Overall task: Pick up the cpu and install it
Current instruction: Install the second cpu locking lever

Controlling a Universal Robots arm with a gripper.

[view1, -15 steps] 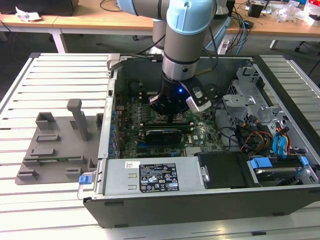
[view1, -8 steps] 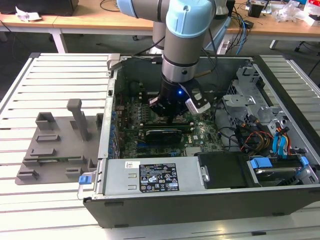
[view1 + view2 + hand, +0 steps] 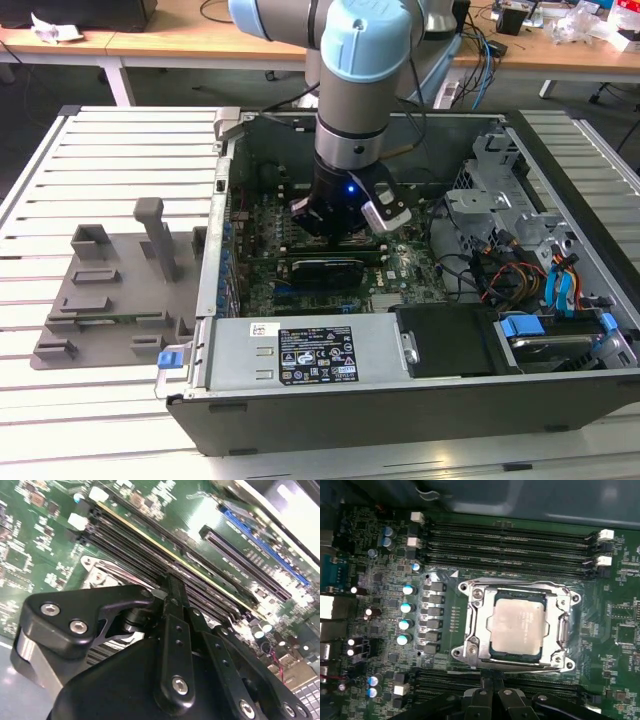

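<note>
Hovering my black gripper (image 3: 167,597) above the green motherboard (image 3: 380,555); silvery square cpu (image 3: 517,627) sits in its socket frame (image 3: 470,625); jaws pressed together, empty.

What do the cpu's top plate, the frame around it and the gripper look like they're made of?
The cpu: top looks like brushed, matte silvery metal with a dull sheen. The socket frame: probably bright plated steel, given its sharp glints. The gripper: black matte links, metal or hard plastic, with shiny screws.

cpu (image 3: 519,627) sits in socket (image 3: 475,630), btwn RAM slots (image 3: 510,535).
</note>
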